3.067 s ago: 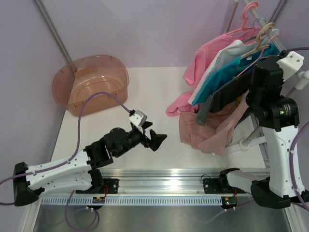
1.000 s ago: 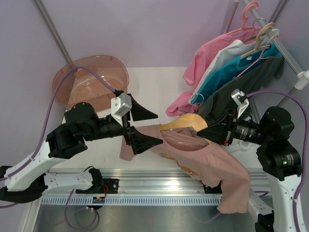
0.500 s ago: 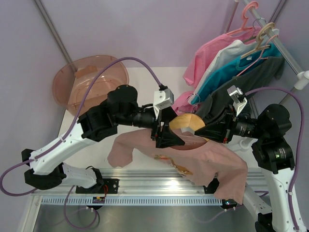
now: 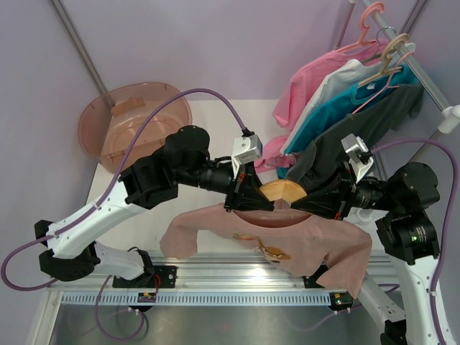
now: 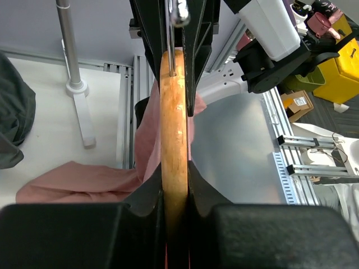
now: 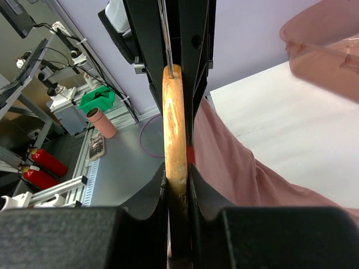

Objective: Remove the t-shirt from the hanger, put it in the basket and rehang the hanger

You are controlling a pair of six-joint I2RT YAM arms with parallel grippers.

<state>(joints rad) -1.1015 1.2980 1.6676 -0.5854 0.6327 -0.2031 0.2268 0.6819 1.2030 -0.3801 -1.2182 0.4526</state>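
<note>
Two grippers meet on one thing in the top view: the left gripper (image 4: 253, 199) and the right gripper (image 4: 302, 204) both clamp the wooden crown of the hanger (image 4: 280, 190) from opposite sides. The t-shirt (image 4: 302, 241) hangs on it between the two arms, above the near edge of the table (image 4: 215, 136), with its sleeves drooping. In the left wrist view the fingers (image 5: 143, 216) press on both faces of the hanger with no gap, and pink cloth falls behind it. The right wrist view shows the same closed hold from the other end. I judge the hanger stiff and light, safe for a firm pinch. The shirt is soft and limp and may cling to the wood, so better take it at the collar or shoulder and slide it off — not pull at the hem.
</note>
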